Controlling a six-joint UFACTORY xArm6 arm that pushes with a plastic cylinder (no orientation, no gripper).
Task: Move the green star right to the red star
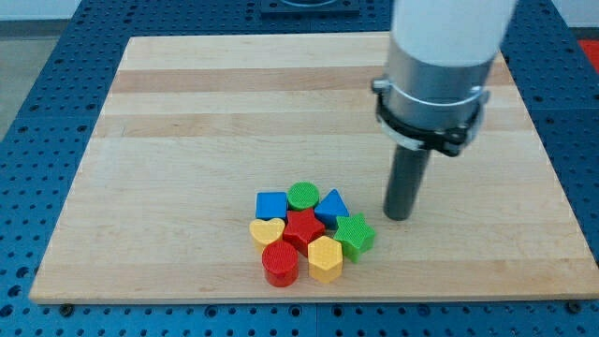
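Observation:
The green star (pixel 355 235) lies on the wooden board (pixel 187 140), at the right end of a tight cluster of blocks near the view's bottom. The red star (pixel 302 227) sits in the middle of that cluster, left of the green star, with the blue triangle (pixel 331 207) and the yellow hexagon (pixel 325 258) between and beside them. My tip (pixel 399 216) stands on the board just right of and slightly above the green star, a small gap apart from it.
Around the red star are a blue square (pixel 271 205), a green cylinder (pixel 302 196), a yellow heart (pixel 267 231) and a red cylinder (pixel 280 265). The board's bottom edge runs close below the cluster. The arm's white and grey body (pixel 440 65) hangs over the upper right.

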